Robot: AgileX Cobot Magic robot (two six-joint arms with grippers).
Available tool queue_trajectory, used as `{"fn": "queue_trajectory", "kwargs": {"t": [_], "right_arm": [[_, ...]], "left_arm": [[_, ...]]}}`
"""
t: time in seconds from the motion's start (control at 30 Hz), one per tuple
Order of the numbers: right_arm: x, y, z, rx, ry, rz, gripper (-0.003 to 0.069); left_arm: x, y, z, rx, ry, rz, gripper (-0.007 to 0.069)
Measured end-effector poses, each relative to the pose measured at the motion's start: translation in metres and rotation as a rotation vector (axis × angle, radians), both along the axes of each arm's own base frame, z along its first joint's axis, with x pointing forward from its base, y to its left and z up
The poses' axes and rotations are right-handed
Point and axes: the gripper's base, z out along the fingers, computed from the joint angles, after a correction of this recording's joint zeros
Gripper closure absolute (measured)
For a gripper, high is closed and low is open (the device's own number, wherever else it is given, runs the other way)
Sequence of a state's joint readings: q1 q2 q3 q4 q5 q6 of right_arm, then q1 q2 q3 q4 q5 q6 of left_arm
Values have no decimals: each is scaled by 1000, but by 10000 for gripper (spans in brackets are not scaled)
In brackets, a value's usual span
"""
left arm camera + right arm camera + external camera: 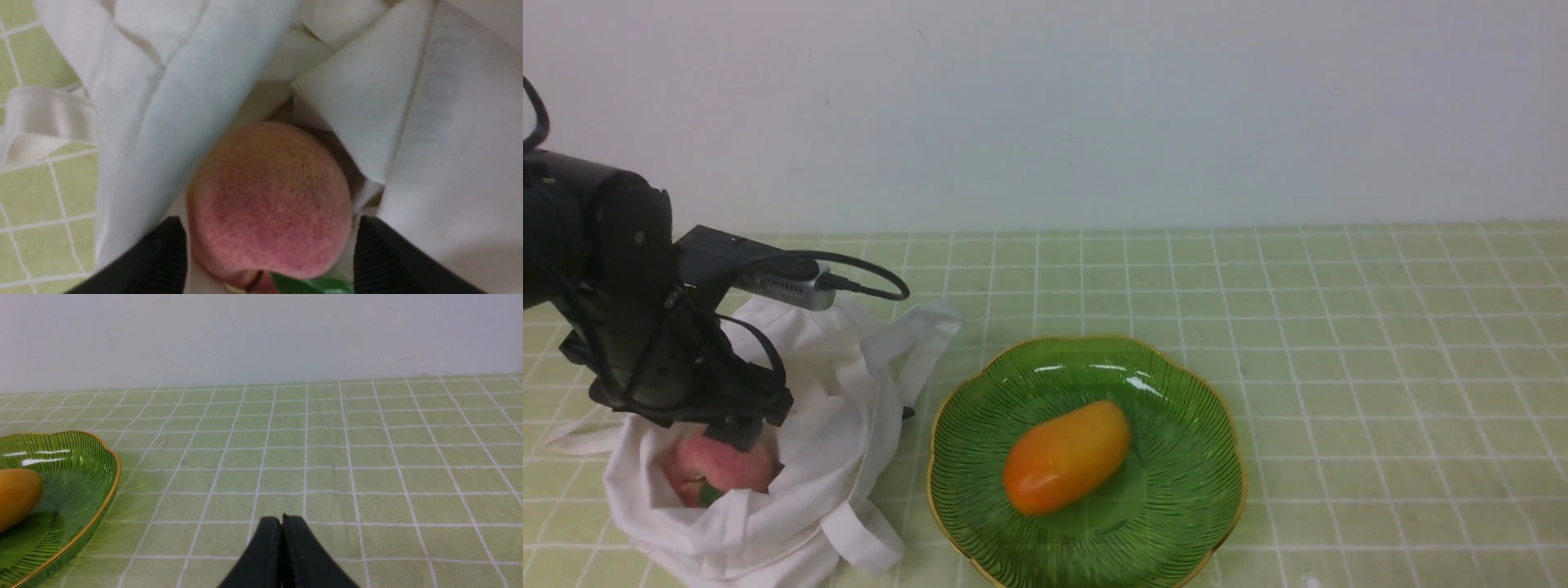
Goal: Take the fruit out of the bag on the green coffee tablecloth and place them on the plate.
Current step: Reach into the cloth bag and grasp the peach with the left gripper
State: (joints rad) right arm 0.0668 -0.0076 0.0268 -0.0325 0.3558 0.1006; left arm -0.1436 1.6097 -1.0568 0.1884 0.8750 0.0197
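The pink speckled peach (719, 469) lies in the open mouth of the white cloth bag (833, 425) on the green grid tablecloth (1339, 327). My left gripper (731, 437) reaches down into the bag. In the left wrist view the peach (269, 200) sits between the open black fingers (163, 253) of the gripper (270, 220), with a thin gap at one side and bag cloth (429, 122) all round. The green glass plate (1217, 425) stands right of the bag. My right gripper (282, 518) is shut and empty above bare cloth, and is out of the front view.
An oblong orange-yellow fruit (1066, 457) lies in the middle of the plate, and it also shows in the right wrist view (16, 494) with the plate's rim (81, 465). A bag strap (866, 539) trails toward the plate. A white wall bounds the far side.
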Motion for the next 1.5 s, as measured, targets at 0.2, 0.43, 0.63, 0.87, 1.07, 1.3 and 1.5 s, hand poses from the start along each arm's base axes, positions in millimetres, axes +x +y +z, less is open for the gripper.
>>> {"fn": "queue_trajectory", "kwargs": {"t": [0.2, 0.43, 0.63, 0.87, 1.07, 1.3, 1.5], "right_arm": [[0, 0, 0, 1, 0, 0, 674], [0, 0, 0, 1, 0, 0, 674], [0, 0, 0, 1, 0, 0, 674], [0, 0, 0, 1, 0, 0, 674], [0, 0, 0, 1, 0, 0, 674], [0, 0, 0, 1, 0, 0, 674], [0, 0, 0, 1, 0, 0, 674]], "left_arm": [[9, -4, -19, -20, 21, 3, 125], [15, -1, -28, 26, 43, -23, 125], [17, -1, -30, 38, 45, -32, 132], [17, -1, -30, 38, 46, -30, 181], [19, -1, -28, 26, 42, 2, 181], [20, -7, -1, -57, 1, 60, 181], [19, -13, 47, -146, -105, 60, 181]]}}
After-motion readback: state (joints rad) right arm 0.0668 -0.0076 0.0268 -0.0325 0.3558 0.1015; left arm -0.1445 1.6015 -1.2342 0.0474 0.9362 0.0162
